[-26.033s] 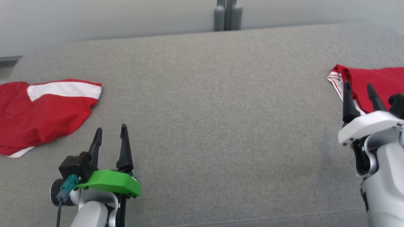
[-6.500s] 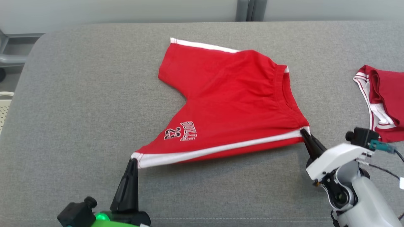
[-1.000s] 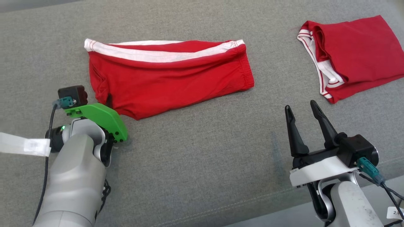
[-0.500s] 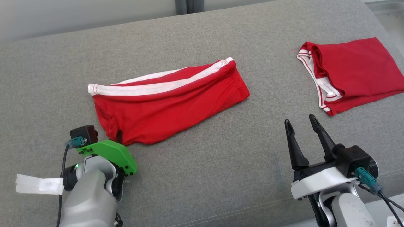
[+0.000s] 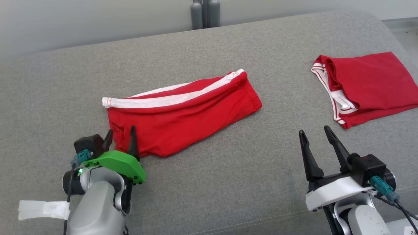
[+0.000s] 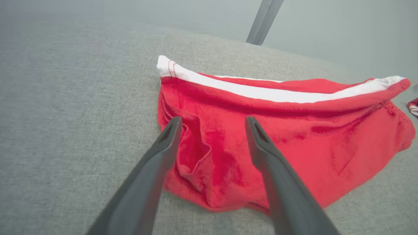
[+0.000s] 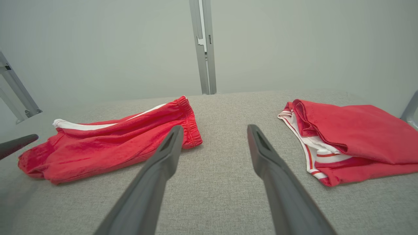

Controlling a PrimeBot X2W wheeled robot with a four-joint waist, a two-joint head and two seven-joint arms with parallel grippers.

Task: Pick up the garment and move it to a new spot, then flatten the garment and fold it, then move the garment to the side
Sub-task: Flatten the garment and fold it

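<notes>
Centre of the head view: folded red shorts (image 5: 183, 114) lay flat on the grey cushion (image 5: 212, 189). They formed a long strip slanting from lower left up to the right, with a white stripe along the upper edge and the waistband at the right end.

Lower left: left gripper (image 5: 120, 130) sat at the shorts' lower-left corner, jaws spread, nothing pinched between them. In the left wrist view the fingers (image 6: 147, 182) stood apart over the bunched red corner; whether they touched the cloth could not be told.

Lower right: right gripper (image 5: 313, 130) was wide open and empty, over bare cushion, well apart from the shorts.

Upper right: second garment (image 5: 369, 81), red, folded, white trim at its left edge, lay apart from both grippers.

Top centre: grey post (image 5: 205, 14) stood behind the cushion.
</notes>
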